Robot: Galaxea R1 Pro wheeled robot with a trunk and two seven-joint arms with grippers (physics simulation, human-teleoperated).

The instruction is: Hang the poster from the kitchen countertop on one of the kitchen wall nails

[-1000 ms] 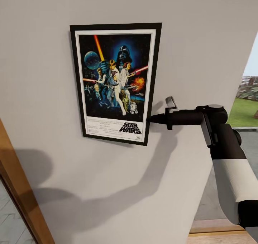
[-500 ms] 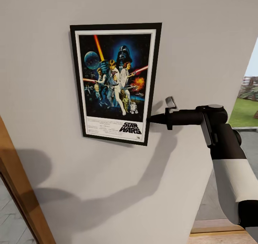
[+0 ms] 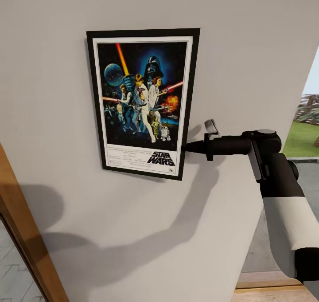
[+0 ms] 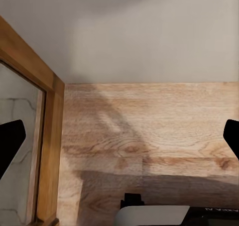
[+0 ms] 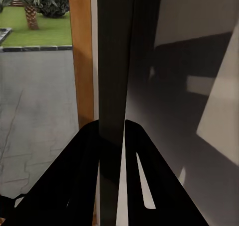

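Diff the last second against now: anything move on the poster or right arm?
Nothing visibly changed there. The poster is held in front of the wall at the same slight tilt, and the right gripper stays shut on its lower right edge, jaws pinching the frame in the right wrist view. The scene at the picture's edges shifted a little, which looks like camera motion.
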